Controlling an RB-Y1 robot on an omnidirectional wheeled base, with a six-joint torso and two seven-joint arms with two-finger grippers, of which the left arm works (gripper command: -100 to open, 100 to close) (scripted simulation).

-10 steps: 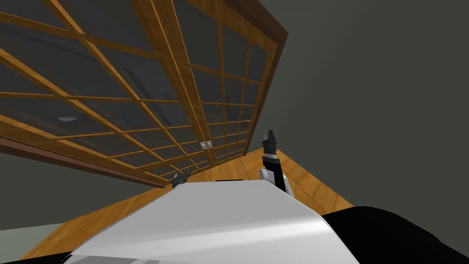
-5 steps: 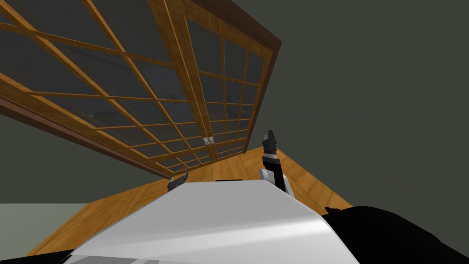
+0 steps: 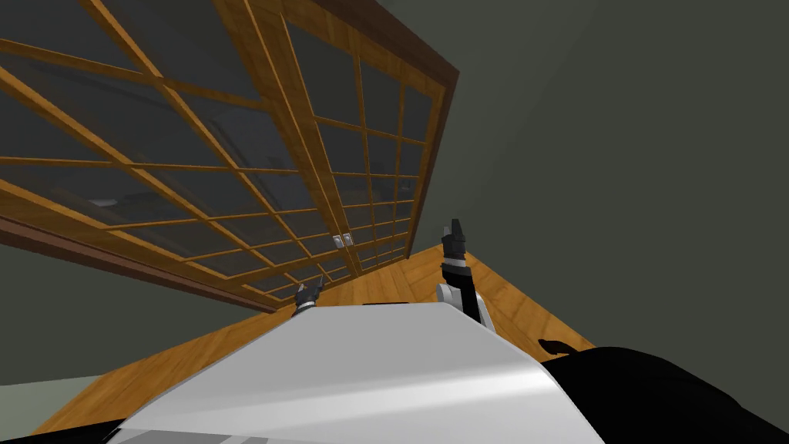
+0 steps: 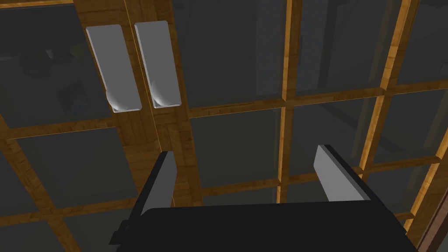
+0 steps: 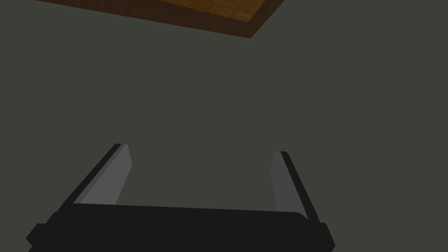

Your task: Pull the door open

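A double door (image 3: 254, 154) of wooden grid frames and dark glass panes stands ahead, shut. Two light grey handles (image 3: 342, 240) sit side by side where the leaves meet; in the left wrist view they are the left handle (image 4: 113, 68) and the right handle (image 4: 157, 63). My left gripper (image 4: 247, 168) is open, a short way off the door, aimed at a pane beside and below the handles. It shows small in the head view, left gripper (image 3: 310, 292). My right gripper (image 3: 454, 235) is raised at the right, open, facing a wall.
A dark grey-green wall (image 3: 616, 154) runs along the right, close to the door's right edge. Wooden floor (image 3: 385, 281) lies between me and the door.
The whole head view has swung a little left then back, so I have moved. My left gripper has shifted slightly right and up towards the door. The right arm keeps its pose.
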